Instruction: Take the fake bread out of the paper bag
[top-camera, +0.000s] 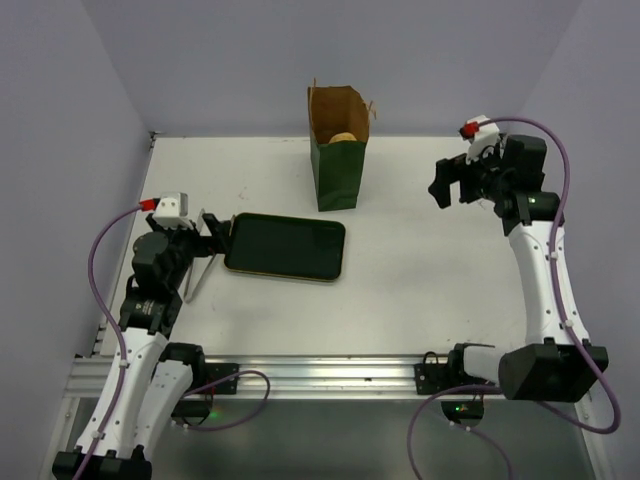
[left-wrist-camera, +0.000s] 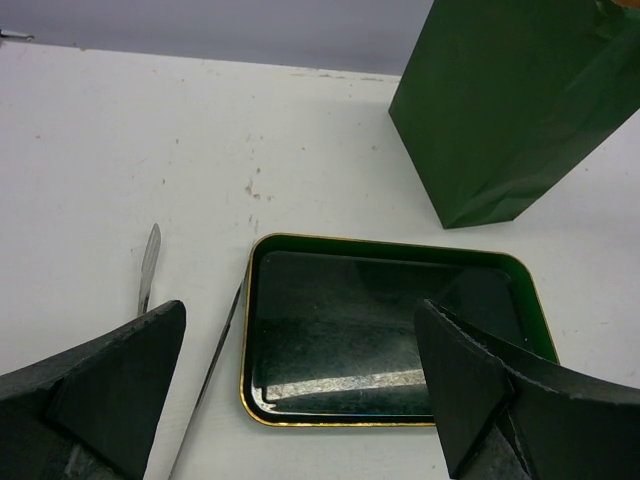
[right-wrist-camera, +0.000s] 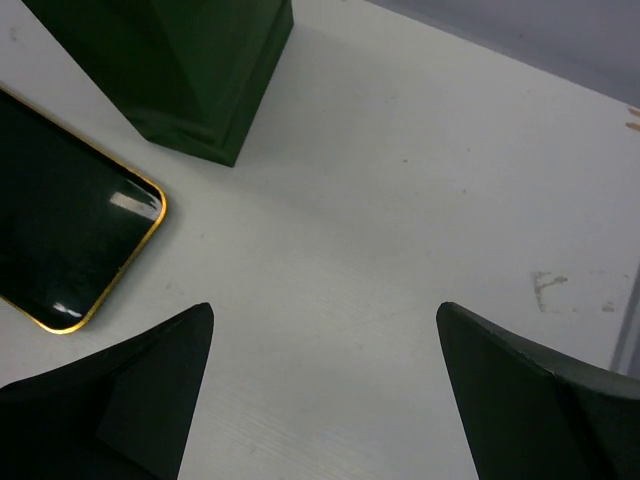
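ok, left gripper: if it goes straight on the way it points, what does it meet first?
Can't say what, if anything: how steeply it points is unclear. The dark tray shows centred between the open fingers of the left gripper in the wrist view; the paper bag stands beyond. The tongs lie just aside, below the fingers; whether a finger would clip them can't be told. Exact height is unclear.

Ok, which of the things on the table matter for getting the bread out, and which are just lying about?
For the job: paper bag; fake bread, one piece showing inside it.
Lying about: dark tray; metal tongs beside it.
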